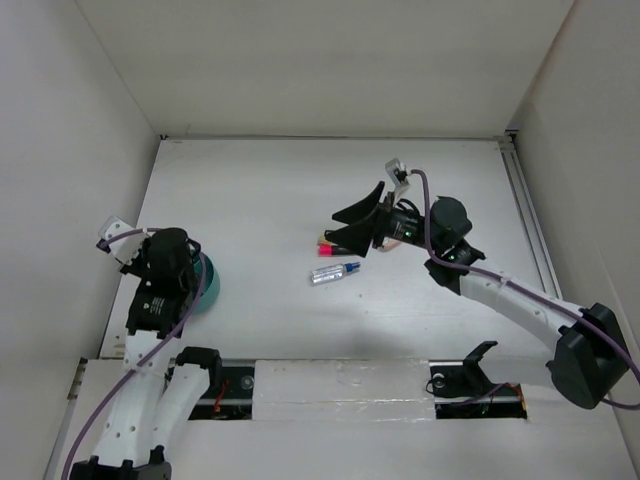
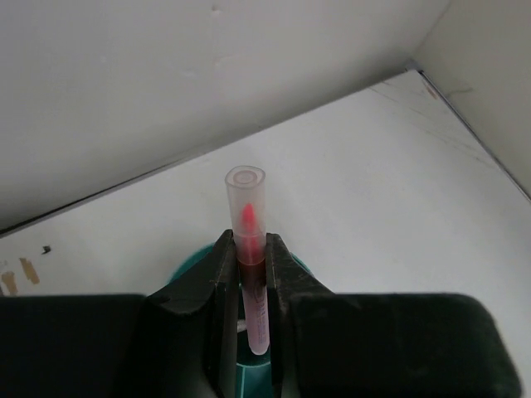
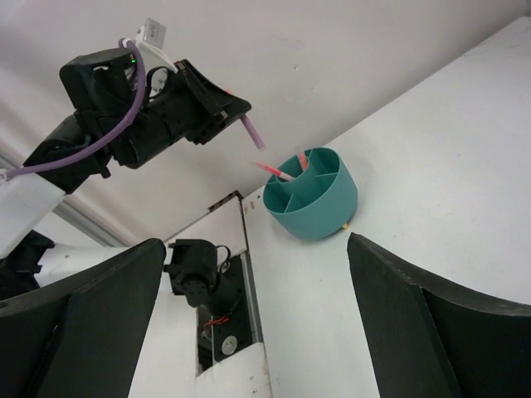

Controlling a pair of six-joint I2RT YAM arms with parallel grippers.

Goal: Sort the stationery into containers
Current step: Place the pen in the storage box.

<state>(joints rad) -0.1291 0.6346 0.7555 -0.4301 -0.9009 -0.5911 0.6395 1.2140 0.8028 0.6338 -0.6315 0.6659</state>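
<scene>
From above, left of centre, you saw only a sliver of the teal cup (image 1: 210, 287) under the left arm (image 1: 165, 272). Mid-frame, the right fingers (image 1: 352, 238) covered only part of a marker (image 1: 326, 247), not its pink end. In the right wrist view, a yellowish speck (image 3: 345, 225) by the cup was too small to tell.

The left end effector (image 2: 249, 265) is clamped on a pink-tipped marker (image 2: 246, 199), its clear cap pointing up. Just behind the fingers is what looks like a teal cup (image 2: 192, 267), mostly hidden, on the white bench (image 2: 373, 182).
</scene>
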